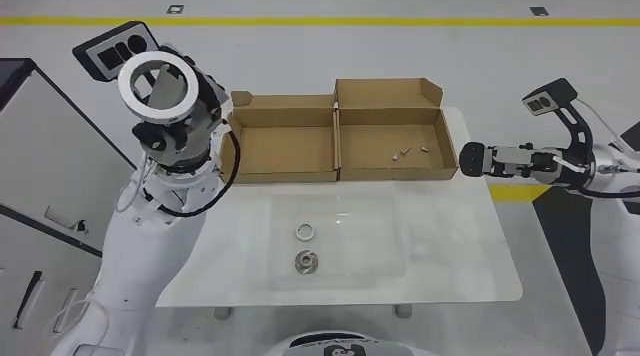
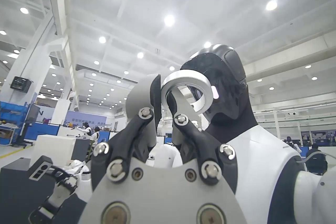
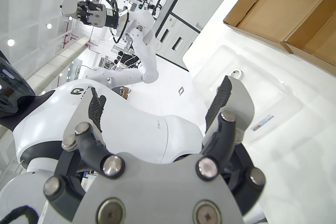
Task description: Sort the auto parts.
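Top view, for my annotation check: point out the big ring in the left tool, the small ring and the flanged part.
big ring (image 1: pixel 127 91), top view, on its metal band.
small ring (image 1: pixel 298 231), top view, on its band.
flanged part (image 1: pixel 306 262), top view, on its middle.

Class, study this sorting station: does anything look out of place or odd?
One thing: the left gripper points up at the ceiling and grips a large metal ring high in the air, off the left edge of the table rather than over the cardboard boxes. Nothing looks spilled or damaged.
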{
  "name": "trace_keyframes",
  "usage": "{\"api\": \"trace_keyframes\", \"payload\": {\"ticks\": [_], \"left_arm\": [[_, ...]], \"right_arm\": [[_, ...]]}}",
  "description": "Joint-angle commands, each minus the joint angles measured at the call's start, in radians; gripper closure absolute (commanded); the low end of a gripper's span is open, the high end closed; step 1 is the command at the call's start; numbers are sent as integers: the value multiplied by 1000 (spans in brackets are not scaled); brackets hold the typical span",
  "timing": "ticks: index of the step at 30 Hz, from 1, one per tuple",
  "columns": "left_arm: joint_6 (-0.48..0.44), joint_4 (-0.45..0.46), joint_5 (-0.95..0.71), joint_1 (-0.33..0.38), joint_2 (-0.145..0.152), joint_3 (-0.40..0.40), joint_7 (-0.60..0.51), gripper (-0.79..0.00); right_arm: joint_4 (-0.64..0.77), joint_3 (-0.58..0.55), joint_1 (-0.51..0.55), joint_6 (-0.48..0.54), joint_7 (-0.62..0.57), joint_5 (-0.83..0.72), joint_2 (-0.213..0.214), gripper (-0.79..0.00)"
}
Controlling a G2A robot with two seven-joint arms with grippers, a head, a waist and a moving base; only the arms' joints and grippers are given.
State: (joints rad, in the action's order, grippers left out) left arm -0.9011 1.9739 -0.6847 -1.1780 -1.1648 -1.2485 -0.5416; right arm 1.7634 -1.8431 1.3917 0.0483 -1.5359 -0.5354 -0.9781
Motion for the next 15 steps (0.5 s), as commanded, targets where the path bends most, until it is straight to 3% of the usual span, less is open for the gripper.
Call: {"api": "trace_keyframes", "payload": {"ticks": [1, 7, 15], "left_arm": [[13, -8, 32, -3, 1, -8, -17, 0], [65, -14, 186, -7, 1, -36, -35, 0], [57, 0, 123, -12, -8, -2, -2, 0]], "right_arm": [[0, 0, 0, 0, 0, 0, 0, -785], [0, 0, 0, 0, 0, 0, 0, -785], [0, 0, 0, 0, 0, 0, 0, -785]]}}
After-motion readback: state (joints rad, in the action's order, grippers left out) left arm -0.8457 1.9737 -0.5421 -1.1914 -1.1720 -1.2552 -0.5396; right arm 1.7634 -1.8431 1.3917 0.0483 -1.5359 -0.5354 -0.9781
